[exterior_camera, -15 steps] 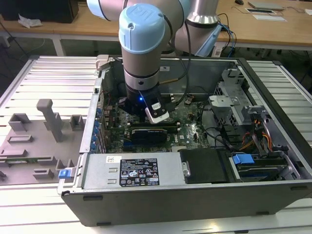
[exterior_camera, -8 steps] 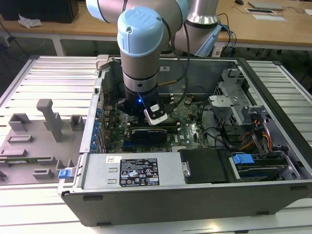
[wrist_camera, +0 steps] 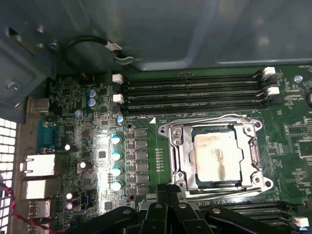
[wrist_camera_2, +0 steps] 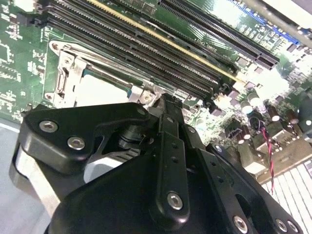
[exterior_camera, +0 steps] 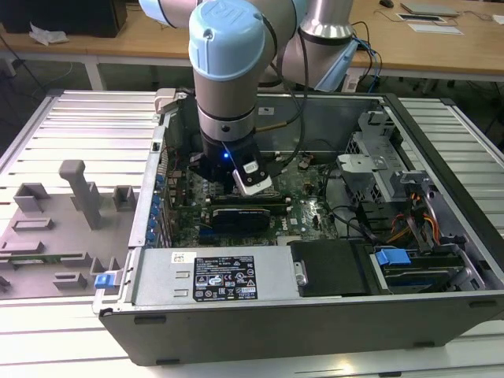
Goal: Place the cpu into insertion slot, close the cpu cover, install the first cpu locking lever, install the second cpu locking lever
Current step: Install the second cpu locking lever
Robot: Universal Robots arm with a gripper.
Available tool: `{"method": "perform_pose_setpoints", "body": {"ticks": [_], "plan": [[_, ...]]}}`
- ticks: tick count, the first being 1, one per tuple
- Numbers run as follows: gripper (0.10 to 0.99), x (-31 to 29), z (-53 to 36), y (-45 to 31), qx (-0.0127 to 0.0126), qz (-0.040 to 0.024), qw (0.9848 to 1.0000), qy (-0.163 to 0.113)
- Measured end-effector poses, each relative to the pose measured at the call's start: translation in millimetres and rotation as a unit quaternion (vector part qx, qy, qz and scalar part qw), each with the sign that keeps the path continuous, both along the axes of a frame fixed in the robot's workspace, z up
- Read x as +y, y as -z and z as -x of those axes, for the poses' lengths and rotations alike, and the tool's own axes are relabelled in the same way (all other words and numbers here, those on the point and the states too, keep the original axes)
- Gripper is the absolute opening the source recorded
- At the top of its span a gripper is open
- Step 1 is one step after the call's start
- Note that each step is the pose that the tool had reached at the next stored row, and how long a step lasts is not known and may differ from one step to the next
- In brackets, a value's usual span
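The cpu [wrist_camera: 218,155] sits inside the insertion slot [wrist_camera: 178,161] on the green motherboard [wrist_camera: 146,146], with the cpu cover [wrist_camera: 253,158] lying closed around it. The claw [wrist_camera_2: 168,105] hangs just beside the slot, next to the black memory slots [wrist_camera: 192,92]; its fingers appear pressed together, pinching nothing.

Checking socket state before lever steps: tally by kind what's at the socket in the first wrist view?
cpu: 1
cpu cover: 1
insertion slot: 1
gripper: 1
Total: 4
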State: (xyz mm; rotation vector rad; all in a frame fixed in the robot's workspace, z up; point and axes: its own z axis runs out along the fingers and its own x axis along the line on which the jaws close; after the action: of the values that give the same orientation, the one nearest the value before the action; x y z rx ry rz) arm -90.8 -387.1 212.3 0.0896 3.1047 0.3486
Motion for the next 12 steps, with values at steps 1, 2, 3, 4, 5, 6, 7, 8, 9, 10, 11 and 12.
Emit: {"method": "perform_pose_setpoints", "body": {"ticks": [1,2,3,4,5,6,7,8,9,10,11,12], "plan": [[0.106,-0.1,-5.2,-0.1,0.0004,-0.0001,1.0,0.0],[0.106,-0.1,-8.5,-0.1,0.0007,-0.0001,1.0,0.0],[0.106,-0.1,-11.2,-0.1,0.001,-0.0001,1.0,0.0],[0.106,-0.1,-14.1,-0.1,0.0013,-0.0002,1.0,0.0],[0.106,-0.1,-16.1,-0.1,0.0016,-0.0001,1.0,0.0],[0.106,-0.1,-18.7,-0.1,0.0018,-0.0001,1.0,0.0],[0.106,-0.1,-20.2,-0.2,0.0019,-0.0001,1.0,0.0],[0.106,-0.1,-20.4,-0.9,0.0019,0.0001,1.0,0.0],[0.106,-0.1,-20.5,-2.8,0.0019,0.0015,1.0,0.0],[0.106,-0.1,-20.6,-5.6,0.0019,0.0031,1.0,0.0],[0.106,-0.1,-20.5,-8.3,0.0019,0.0042,1.0,0.0],[0.106,0.0,-20.5,-10.4,0.0019,0.0052,1.0,0.0]]}}
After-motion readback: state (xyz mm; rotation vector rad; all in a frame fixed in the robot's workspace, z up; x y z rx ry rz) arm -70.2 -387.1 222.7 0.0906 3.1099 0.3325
